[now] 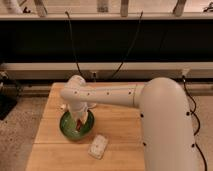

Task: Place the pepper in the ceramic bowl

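Observation:
The green ceramic bowl (pixel 67 129) sits on the left part of the wooden table (pixel 120 135). My white arm reaches across from the right, and my gripper (pixel 80 121) hangs down into the bowl. A slim red-orange pepper (pixel 80 124) shows at the gripper's tip, over the bowl's inside. I cannot tell whether the pepper rests in the bowl or is still held.
A flat white rectangular object (pixel 98 146) lies on the table just right of and in front of the bowl. Another small white item (pixel 63 106) peeks out behind the arm. Black cables (pixel 75 50) hang behind the table. The floor (pixel 20 130) lies to the left.

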You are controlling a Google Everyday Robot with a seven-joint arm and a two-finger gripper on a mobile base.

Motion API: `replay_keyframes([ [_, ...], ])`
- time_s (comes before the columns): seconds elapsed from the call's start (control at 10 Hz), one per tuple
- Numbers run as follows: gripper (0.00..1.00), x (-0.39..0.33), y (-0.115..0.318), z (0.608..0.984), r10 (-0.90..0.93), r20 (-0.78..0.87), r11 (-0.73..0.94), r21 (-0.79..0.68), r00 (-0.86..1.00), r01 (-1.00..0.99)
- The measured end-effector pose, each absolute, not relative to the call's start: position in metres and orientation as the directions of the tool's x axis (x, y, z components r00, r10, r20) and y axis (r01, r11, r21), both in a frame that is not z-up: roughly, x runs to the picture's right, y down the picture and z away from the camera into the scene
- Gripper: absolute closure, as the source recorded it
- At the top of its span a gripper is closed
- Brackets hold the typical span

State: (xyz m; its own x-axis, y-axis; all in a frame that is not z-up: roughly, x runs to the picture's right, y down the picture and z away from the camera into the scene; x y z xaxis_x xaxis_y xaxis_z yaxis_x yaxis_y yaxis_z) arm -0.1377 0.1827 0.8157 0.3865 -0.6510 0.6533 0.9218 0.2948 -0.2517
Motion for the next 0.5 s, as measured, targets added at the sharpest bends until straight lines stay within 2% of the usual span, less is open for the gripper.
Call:
replay_keyframes([
  [0.5,0.20,-0.1281,0.1792,0.8173,-0.646,0.650,0.312,-0.254,0.400,0.915],
])
